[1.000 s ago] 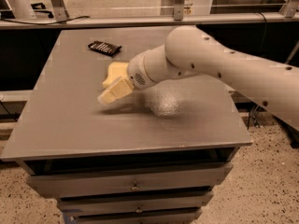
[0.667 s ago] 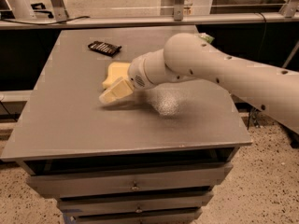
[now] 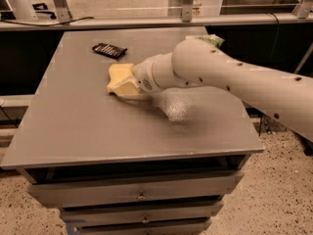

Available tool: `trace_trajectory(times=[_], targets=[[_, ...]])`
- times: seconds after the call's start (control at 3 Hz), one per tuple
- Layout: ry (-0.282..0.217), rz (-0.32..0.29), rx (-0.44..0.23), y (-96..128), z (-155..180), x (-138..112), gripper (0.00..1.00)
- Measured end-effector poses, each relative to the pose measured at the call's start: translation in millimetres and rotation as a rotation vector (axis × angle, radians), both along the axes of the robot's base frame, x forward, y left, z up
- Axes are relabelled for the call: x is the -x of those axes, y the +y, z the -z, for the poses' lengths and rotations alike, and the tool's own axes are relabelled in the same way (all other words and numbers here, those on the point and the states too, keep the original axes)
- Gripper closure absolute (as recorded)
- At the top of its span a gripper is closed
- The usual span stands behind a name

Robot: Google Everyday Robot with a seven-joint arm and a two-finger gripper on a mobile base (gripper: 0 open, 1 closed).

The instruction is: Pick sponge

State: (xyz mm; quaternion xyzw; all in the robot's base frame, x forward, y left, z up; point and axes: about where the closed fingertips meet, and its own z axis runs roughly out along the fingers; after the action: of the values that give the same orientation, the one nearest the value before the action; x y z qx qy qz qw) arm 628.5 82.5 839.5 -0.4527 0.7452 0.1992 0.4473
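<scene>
Claw: my claw (image 3: 123,87) was low over the far left part of the table, its pale yellow tip pointing left, right at the surface.
Claw state: could not tell whether it was wide, narrow or holding anything; its tip and the sponge were the same colour and ran together.
Sponge: the sponge (image 3: 119,71) lay flat on the table, a pale yellow block with rounded corners, right against my claw on its far side. Whether I had hold of it, I could not tell.
Arm: my white arm (image 3: 234,80) reached in from the right edge, slanting down across the table to the claw.
Table: grey top (image 3: 73,126), flat and matte, with a brighter patch just right of my wrist.
Black thing: a flat dark item (image 3: 109,50) sat beyond the sponge, near it but apart, toward the far left corner.
Bag: a green-and-white bag (image 3: 213,40) showed just behind my arm at the far right of the table, mostly hidden.
Drawers: grey drawers (image 3: 142,192) stacked under the top, all shut.
Floor: speckled floor (image 3: 274,190) to the right of the drawers.
</scene>
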Motion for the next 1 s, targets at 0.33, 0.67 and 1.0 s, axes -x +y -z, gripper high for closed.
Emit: trace_trajectory(times=[0.33,0.67,1.0], targets=[[-0.007,0.008,-0.006,-1,0,0,0.62],[-0.011,0.006,-0.036,-1,-10,0,0.87],[-0.035,-0.016,-0.1,-3,-47,1,1.0]])
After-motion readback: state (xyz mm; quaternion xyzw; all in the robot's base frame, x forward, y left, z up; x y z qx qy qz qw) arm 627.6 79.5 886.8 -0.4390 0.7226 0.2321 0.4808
